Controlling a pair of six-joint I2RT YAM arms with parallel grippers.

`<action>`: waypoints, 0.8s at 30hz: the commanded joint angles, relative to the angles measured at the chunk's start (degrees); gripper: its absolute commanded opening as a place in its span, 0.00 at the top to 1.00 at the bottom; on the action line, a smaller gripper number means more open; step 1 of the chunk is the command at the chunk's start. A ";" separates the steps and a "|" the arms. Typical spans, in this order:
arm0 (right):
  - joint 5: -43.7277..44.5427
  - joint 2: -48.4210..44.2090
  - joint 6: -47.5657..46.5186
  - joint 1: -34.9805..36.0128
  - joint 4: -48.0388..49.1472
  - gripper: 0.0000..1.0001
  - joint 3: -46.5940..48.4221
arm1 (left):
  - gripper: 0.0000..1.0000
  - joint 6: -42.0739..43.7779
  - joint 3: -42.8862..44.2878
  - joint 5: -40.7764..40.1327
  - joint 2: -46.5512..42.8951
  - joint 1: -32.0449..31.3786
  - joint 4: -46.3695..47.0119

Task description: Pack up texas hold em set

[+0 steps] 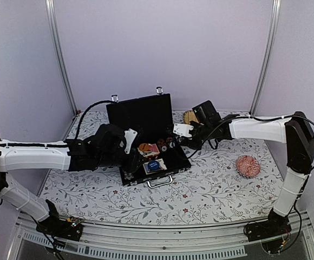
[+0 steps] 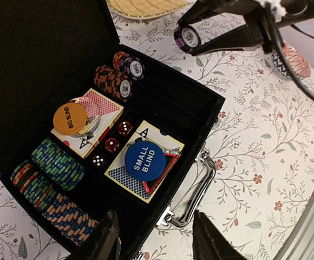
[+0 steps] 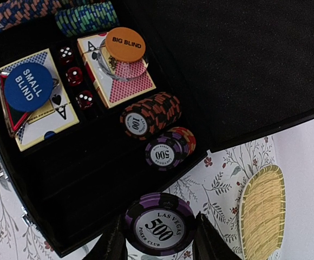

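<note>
Purple 500 chips (image 3: 159, 221) sit pinched in right hand (image 3: 159, 238) near briefcase (image 3: 243, 70); left hand (image 2: 154, 230) spread.

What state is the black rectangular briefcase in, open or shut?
Open. The black rectangular briefcase has its lid raised at the back, exposing chip rows, card decks and small red dice inside.

Right gripper (image 3: 160, 241) pinches a chip stack (image 3: 159, 219); left gripper (image 2: 157, 241) hangs, jaws apart
</note>
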 commanded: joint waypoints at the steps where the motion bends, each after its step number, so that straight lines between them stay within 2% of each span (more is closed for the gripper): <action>1: 1.11 3.98 -0.09 0.03 6.39 0.67 3.19 | 0.53 -1.43 -1.53 -0.52 -1.80 0.83 1.40; 8: -1.35 9.16 -1.23 0.04 8.47 0.67 5.04 | 0.53 -1.90 -2.61 -1.28 -4.18 0.87 1.12; 24: 0.09 18.32 -0.30 0.07 9.49 0.66 10.08 | 0.53 -2.23 -3.55 -1.16 -4.91 0.91 1.39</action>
